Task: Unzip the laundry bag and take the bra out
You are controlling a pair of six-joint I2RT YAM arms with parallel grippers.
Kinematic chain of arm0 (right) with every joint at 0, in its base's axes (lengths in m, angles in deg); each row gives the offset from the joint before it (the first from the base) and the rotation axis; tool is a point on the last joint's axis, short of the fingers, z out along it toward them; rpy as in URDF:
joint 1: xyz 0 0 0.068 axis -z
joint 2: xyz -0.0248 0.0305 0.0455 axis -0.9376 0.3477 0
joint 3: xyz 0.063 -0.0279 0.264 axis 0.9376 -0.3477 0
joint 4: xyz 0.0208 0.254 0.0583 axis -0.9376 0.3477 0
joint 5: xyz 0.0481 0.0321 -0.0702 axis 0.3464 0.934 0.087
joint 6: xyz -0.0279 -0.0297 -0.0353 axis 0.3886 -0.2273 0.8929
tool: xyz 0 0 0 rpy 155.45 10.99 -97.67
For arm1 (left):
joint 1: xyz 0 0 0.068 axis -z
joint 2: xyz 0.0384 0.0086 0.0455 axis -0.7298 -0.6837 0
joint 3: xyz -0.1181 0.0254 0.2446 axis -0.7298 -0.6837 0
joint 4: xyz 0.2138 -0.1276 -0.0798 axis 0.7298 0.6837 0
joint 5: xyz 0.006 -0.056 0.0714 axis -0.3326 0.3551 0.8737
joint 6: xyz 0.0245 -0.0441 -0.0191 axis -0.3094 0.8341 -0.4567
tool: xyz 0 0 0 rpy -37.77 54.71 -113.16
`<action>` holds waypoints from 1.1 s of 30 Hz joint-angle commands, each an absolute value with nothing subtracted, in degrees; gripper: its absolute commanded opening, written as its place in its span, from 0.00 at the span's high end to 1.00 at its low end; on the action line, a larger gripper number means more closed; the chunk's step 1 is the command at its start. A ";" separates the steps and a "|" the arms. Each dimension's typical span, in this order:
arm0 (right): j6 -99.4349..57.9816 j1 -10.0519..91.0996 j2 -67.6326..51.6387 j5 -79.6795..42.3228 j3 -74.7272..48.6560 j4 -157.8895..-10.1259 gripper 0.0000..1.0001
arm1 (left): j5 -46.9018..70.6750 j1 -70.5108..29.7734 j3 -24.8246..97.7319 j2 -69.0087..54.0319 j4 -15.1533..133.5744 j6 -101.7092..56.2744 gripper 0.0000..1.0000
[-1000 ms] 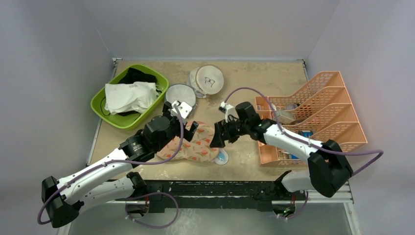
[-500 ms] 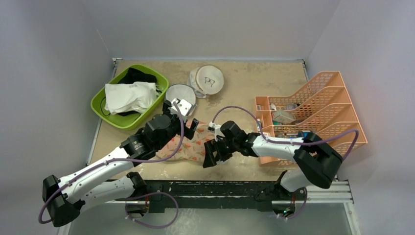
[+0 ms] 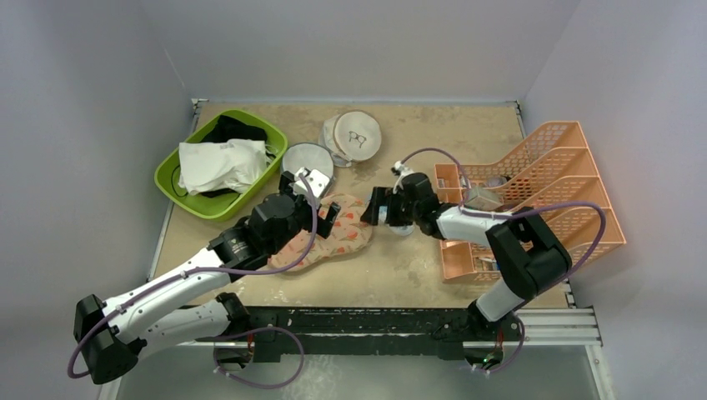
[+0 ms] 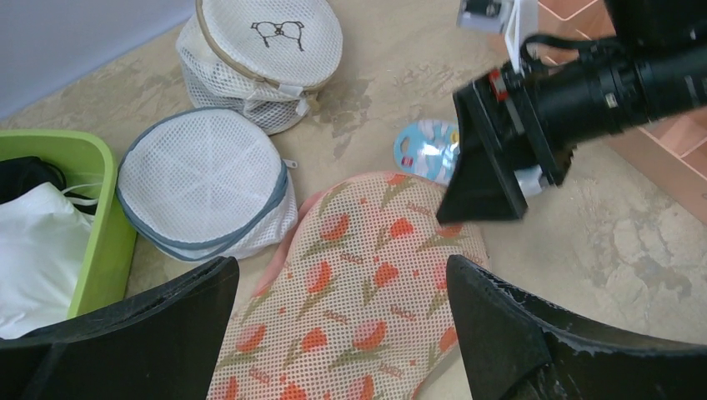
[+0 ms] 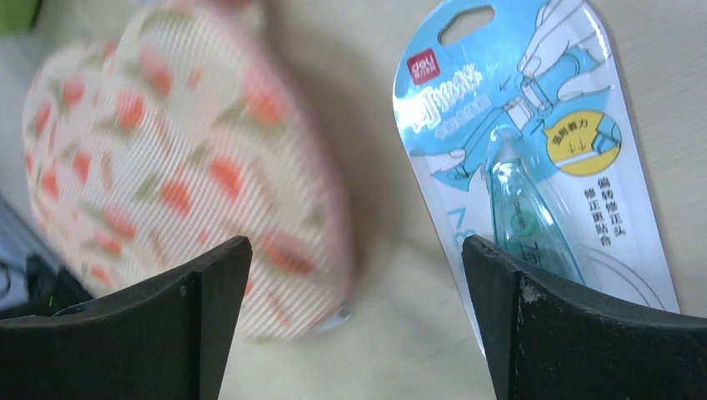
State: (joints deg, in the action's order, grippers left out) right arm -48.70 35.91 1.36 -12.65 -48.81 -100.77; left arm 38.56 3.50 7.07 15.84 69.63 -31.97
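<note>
Lying across the middle of the top view, the peanut-shaped pinkish-beige zip laundry bag printed with orange-red flowers (image 3: pixel 338 239) rests flat on the mottled tan table (image 3: pixel 417 271). No bra shows in any view.

The left gripper (image 4: pixel 340 275) is spread wide above the bag's upper half and grips nothing; its fingers are well clear of the fabric. The right gripper (image 5: pixel 357 250) is also splayed and holds nothing, low at the bag's right-hand edge.

In the right wrist view the bag's rounded end fills the left, and a blue carded blister pack of correction tape (image 5: pixel 534 150) lies at the right with a strip of bare table between them.

At the bag's upper left edge, a round white mesh bag with grey trim (image 4: pixel 200 179) sits just beside it. A round white bag with a glasses drawing (image 4: pixel 267 37) stands farther back.

A lime-green plastic tub (image 3: pixel 179 190) of white and black garments occupies the upper left, well apart. A peach plastic file rack (image 3: pixel 575 133) bounds the right side. Bare table lies below the bag and between it and the rack.
</note>
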 commanded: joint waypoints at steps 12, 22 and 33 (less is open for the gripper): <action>-36.86 45.66 -7.68 -15.85 -49.11 -111.39 0.01 | 33.02 3.32 9.84 9.36 70.10 -33.92 0.05; -34.34 45.66 -18.27 -24.15 -66.44 -137.78 0.02 | 30.78 7.47 9.98 -2.33 70.80 -33.95 0.27; -32.02 45.70 -25.99 -23.44 -68.60 -134.69 0.01 | 37.64 14.07 12.55 -13.74 69.19 -34.30 0.42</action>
